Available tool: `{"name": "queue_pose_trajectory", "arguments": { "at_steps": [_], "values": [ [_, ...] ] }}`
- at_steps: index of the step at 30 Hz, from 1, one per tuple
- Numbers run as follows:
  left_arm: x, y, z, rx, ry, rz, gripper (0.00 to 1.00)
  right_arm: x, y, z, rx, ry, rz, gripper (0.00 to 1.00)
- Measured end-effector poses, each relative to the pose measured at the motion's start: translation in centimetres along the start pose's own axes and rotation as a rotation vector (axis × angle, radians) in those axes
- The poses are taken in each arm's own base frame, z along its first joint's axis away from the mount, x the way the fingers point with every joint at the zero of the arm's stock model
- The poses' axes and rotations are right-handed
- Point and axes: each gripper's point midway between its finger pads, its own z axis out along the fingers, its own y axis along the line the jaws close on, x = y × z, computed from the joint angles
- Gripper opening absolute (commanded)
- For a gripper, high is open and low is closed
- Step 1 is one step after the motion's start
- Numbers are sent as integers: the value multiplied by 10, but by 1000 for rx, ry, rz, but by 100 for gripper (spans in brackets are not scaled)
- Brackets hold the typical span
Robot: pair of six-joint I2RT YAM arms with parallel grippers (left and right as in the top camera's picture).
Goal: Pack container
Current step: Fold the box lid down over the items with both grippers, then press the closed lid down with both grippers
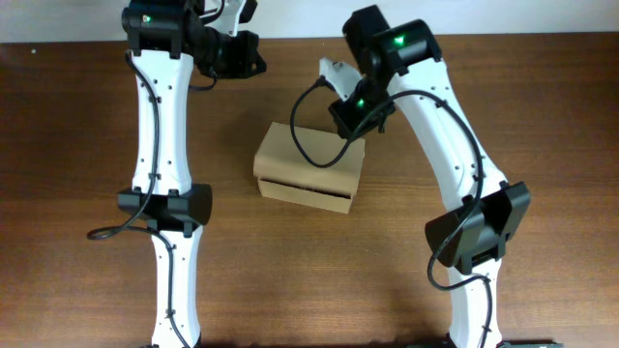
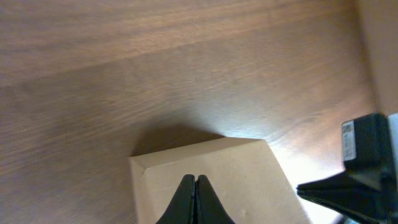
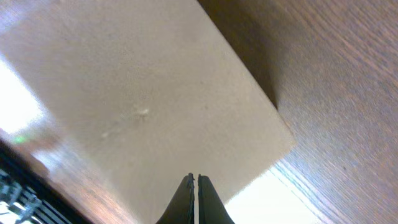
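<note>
shut jaws on both arms, holding nothing. right gripper (image 3: 193, 186) just over container (image 1: 308, 164), nearer than left gripper (image 2: 194, 186). long side lying left to right.

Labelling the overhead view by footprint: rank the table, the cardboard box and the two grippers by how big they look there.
1. table
2. cardboard box
3. left gripper and right gripper: they look alike and both sit nearer the camera, so they are left unranked.
</note>
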Motion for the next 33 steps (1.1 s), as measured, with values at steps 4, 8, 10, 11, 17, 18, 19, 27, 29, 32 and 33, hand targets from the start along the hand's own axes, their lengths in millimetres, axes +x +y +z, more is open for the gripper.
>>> {"name": "queue_pose_trajectory", "arguments": {
  "at_steps": [4,8,10,11,17,18,19,27,29,32,33],
  "values": [
    [0,-3,-5,-105,-11,42,2,4,2,2,50,30,-22,4],
    [5,-8,-3,-185,9,66,2,8,5,3,74,56,-35,4],
    [11,-12,-6,-224,29,73,2,13,6,0,83,71,-36,4],
    [11,-12,-7,-231,31,75,2,14,6,-1,87,74,-36,4],
    [37,-15,-47,-357,78,73,2,17,8,-29,131,21,-48,4],
    [44,-17,-56,-371,83,72,1,17,10,-37,141,4,-52,4],
    [50,-19,-64,-378,87,71,2,18,10,-42,146,-5,-54,4],
    [101,-13,-56,-351,241,87,2,16,10,-48,162,-39,-54,4],
    [107,-5,-29,-314,275,93,2,17,7,-38,161,-22,-49,4],
    [123,9,8,-269,330,87,2,24,3,-20,152,21,-34,4],
    [128,13,17,-260,342,86,2,25,2,-14,150,32,-27,4]
  ]
}}
